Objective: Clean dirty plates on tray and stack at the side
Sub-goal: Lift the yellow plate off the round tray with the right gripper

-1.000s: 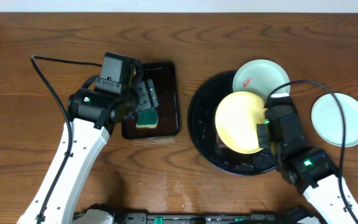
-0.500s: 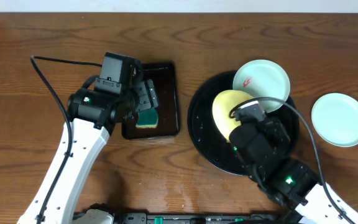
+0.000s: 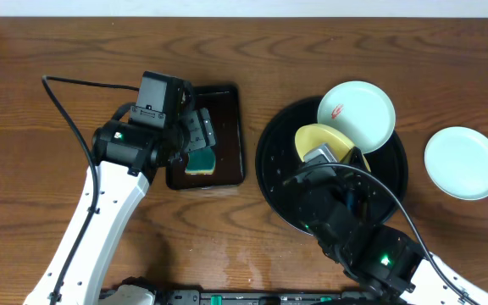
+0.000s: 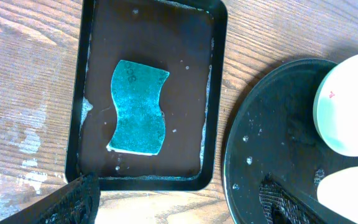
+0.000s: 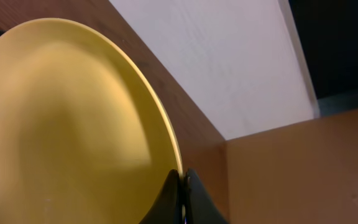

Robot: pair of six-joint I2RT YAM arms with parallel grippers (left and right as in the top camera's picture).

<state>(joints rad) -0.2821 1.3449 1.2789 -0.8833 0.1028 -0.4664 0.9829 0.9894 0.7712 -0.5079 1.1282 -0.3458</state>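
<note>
Over the round tray (image 3: 271,165), the right tool (image 5: 182,179) pinches the yellow plate (image 5: 61,124) by its rim; the left tool (image 3: 195,140) hangs wide open above the sponge (image 4: 138,107).

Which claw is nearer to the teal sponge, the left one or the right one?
Left. The left claw hangs open high above the teal sponge in the rectangular tray. The right claw is away over the round black tray, shut on the rim of the yellow plate.

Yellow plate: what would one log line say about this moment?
right gripper: shut on yellow plate rim, over round tray | left gripper: open above sponge | smeared mint plate: on tray edge | plain mint plate: on table
</note>
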